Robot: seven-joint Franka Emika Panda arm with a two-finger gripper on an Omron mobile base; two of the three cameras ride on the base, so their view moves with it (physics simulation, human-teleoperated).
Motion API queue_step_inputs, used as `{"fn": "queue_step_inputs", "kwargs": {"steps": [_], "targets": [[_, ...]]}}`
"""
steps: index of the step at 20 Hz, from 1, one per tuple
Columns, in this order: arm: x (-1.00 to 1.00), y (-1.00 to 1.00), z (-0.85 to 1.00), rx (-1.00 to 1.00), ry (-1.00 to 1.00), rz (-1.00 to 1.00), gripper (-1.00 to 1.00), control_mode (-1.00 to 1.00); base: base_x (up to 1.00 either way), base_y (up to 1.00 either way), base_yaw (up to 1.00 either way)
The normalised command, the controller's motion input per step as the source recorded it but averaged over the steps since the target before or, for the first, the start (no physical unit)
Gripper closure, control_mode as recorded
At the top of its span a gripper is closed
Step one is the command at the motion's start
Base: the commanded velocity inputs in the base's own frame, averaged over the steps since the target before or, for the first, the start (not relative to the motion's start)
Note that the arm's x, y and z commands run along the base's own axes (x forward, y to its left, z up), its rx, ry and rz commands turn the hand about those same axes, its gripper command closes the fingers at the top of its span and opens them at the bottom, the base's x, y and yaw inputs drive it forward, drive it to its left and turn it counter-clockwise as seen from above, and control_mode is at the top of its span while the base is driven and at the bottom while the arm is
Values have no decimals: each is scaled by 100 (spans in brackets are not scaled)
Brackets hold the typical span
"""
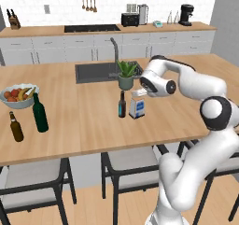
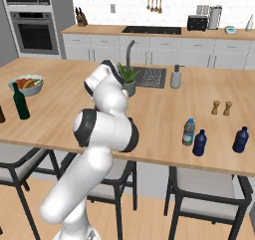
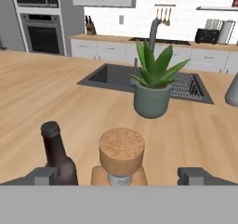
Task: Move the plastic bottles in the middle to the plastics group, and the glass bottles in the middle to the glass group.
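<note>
Where fingers spread, cork stopper seemingly between.

The tabletop looks like matt, pale wood; on it, the square bottle's stopper is rough, speckled cork beside glossy dark glass.

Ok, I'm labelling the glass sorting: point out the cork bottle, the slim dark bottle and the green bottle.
Cork bottle (image 1: 137,108), left base view, label.
Slim dark bottle (image 1: 122,106), left base view, body.
Green bottle (image 1: 40,115), left base view, body.

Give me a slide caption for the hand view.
Open pincer poised over the cork-stoppered square bottle, slim dark bottle beside it, potted plant and sink behind.
</note>
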Motion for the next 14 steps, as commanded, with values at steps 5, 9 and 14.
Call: {"fn": "queue_step_inputs", "kwargs": {"steps": [5, 9, 14], "targets": [[29, 0, -23, 0, 1, 0, -100, -100, 0, 0, 0], [27, 0, -18, 0, 2, 0, -100, -100, 0, 0, 0], [18, 0, -5, 0, 6, 0, -100, -100, 0, 0, 0]]}}
